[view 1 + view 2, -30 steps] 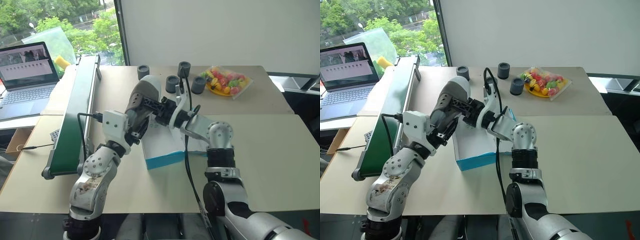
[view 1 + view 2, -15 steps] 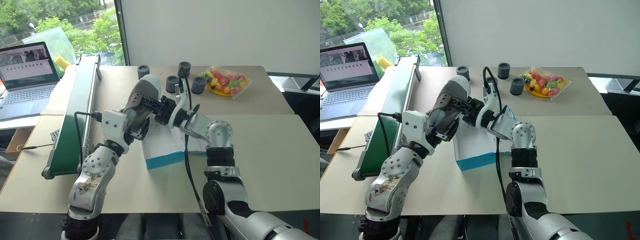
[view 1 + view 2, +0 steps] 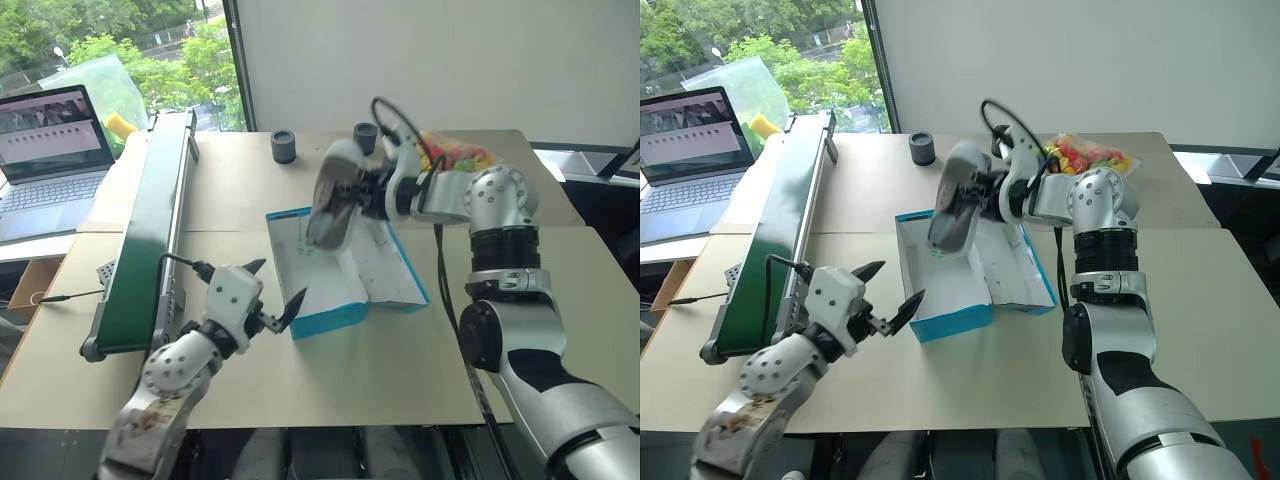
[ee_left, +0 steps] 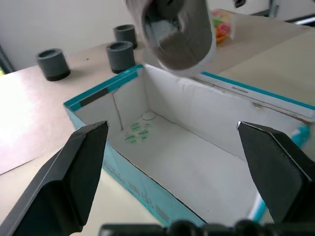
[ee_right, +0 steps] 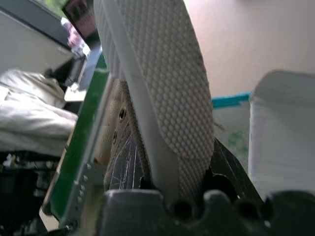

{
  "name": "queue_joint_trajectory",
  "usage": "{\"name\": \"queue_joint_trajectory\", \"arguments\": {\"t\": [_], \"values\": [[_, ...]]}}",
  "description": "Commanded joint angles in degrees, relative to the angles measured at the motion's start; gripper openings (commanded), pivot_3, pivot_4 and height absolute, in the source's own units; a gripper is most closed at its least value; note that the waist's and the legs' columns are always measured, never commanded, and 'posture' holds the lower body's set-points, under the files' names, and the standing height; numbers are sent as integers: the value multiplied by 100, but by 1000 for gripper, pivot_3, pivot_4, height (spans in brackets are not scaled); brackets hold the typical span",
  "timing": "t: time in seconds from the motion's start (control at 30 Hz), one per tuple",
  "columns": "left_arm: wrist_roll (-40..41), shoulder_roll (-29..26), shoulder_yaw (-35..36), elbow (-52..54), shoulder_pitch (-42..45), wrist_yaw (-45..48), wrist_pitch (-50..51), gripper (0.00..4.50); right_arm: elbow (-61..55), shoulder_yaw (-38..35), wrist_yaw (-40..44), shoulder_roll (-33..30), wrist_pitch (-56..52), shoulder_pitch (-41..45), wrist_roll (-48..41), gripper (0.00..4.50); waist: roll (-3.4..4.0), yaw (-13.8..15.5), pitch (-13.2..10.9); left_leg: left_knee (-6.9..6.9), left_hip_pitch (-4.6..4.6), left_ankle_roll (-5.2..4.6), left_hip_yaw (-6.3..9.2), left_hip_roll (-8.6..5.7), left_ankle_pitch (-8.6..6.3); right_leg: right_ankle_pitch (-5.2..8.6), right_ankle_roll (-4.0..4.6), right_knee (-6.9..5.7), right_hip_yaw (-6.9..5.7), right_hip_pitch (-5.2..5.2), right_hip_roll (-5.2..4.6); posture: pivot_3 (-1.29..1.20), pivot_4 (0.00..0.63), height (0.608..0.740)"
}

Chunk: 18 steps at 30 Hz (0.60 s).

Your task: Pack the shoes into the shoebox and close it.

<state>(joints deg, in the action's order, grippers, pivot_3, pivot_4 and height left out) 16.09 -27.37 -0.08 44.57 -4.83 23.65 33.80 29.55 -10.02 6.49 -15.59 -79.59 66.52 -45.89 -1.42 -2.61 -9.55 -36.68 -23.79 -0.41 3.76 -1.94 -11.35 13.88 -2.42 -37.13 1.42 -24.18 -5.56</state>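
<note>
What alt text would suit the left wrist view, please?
An open teal shoebox, white inside and holding nothing, lies between the left tool's spread black fingers. A grey shoe hangs above its far end, with three dark cylinders on the table behind.

Beige tabletop (image 3: 560, 330), white wall (image 3: 420, 60) behind, window (image 3: 110, 50) at left (green trees outside).

Both arms are built of rounded silver-grey metal segments with black joint bands. The left gripper (image 3: 272, 290) is a white block bearing two pointed black fingers (image 4: 74, 172) (wedge-shaped up close). A black cable loops over the right gripper (image 3: 372, 192).
</note>
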Motion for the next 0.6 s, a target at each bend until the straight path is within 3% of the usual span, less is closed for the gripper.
{"name": "queue_joint_trajectory", "arguments": {"t": [0.03,0.3,0.6], "values": [[520,-482,458,417,-141,655,40,4489,-111,161,128,102,-609,355,145,537,1,12,-1,-1,0,0,-9,0,0,-1,1,1,0,1,0,0,150,728],[1060,-1156,1008,882,-807,1194,130,4489,433,1147,849,220,-68,349,1109,537,3,17,-2,-3,0,-4,-33,4,-3,-1,-1,5,4,-1,5,0,150,728],[1226,-1137,1063,1171,-867,918,280,4489,1551,2174,1836,401,1032,524,2292,537,3,6,-2,-3,7,0,-45,12,-6,-2,1,3,15,-2,14,0,150,728]]}}
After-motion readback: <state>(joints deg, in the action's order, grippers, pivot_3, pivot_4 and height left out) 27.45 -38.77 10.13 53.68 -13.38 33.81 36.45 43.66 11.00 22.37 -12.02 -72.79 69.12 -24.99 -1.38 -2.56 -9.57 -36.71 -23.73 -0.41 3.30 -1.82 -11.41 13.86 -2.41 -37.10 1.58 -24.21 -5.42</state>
